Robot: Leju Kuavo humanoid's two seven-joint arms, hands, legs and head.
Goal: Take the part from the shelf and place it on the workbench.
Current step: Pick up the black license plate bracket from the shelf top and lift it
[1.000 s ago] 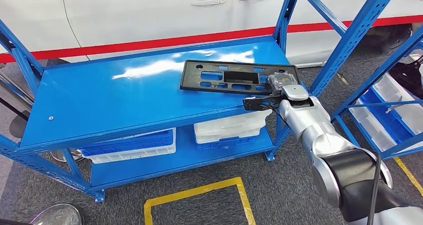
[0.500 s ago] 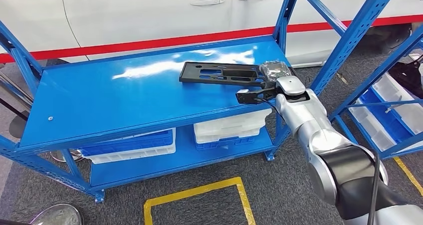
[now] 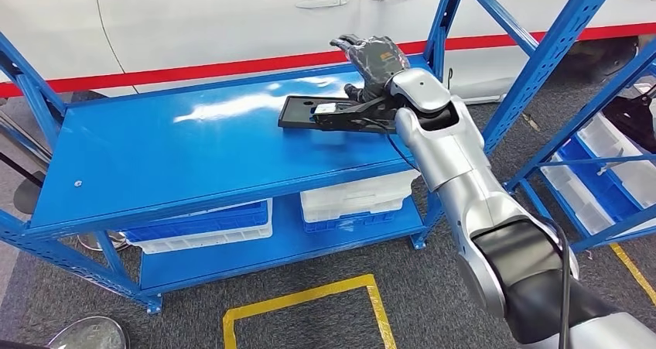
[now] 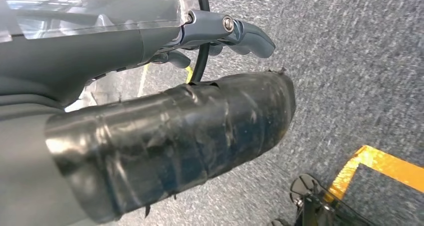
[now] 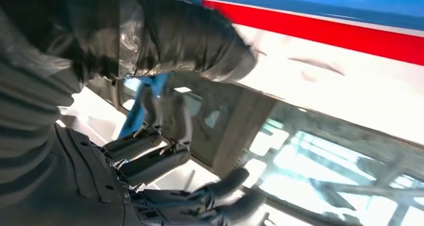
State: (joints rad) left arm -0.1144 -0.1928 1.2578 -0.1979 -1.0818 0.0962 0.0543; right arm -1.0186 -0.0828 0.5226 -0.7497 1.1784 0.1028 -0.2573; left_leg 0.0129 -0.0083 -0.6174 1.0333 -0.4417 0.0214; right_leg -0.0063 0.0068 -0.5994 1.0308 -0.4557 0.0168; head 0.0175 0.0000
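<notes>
Head view: the right robot hand [image 3: 370, 64] is raised above the far right part of the blue shelf [image 3: 193, 155], fingers spread upward, thumb side above the black part [image 3: 325, 113]. The part lies flat on the shelf top; the hand is open and does not hold it. White bins [image 3: 352, 202] sit on the lower level, with a white car [image 3: 232, 16] behind. Left wrist view: the left robot hand [image 4: 175, 131] hangs over grey carpet [image 4: 360, 60], whether open or closed cannot be told.
</notes>
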